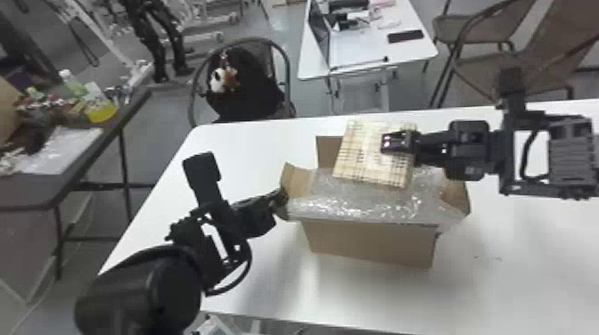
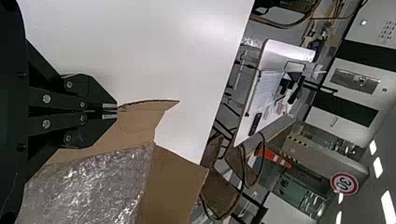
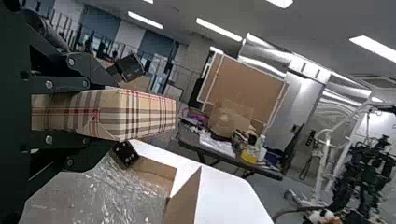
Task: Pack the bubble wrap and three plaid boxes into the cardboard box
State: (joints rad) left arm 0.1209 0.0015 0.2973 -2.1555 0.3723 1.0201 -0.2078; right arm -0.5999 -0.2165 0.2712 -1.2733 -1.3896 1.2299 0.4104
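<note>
In the head view my right gripper (image 1: pixel 399 141) is above the cardboard box (image 1: pixel 372 243), shut on a plaid box (image 1: pixel 372 156) held over its far half. The right wrist view has the plaid box (image 3: pixel 135 112) between the two fingers of my right gripper (image 3: pixel 123 114). Bubble wrap (image 1: pixel 361 202) lines the open carton and drapes over its near edge. At the carton's left flap stands my left gripper (image 1: pixel 281 198); in the left wrist view the left gripper (image 2: pixel 116 110) is closed on the cardboard flap (image 2: pixel 140 116). How deep the carton is filled is hidden.
The carton stands on a white table (image 1: pixel 512 276). Behind the table are a chair with a black bag (image 1: pixel 245 89), a smaller white desk (image 1: pixel 361 49) and brown chairs (image 1: pixel 490 67). A dark side table (image 1: pixel 80 147) with clutter stands at the left.
</note>
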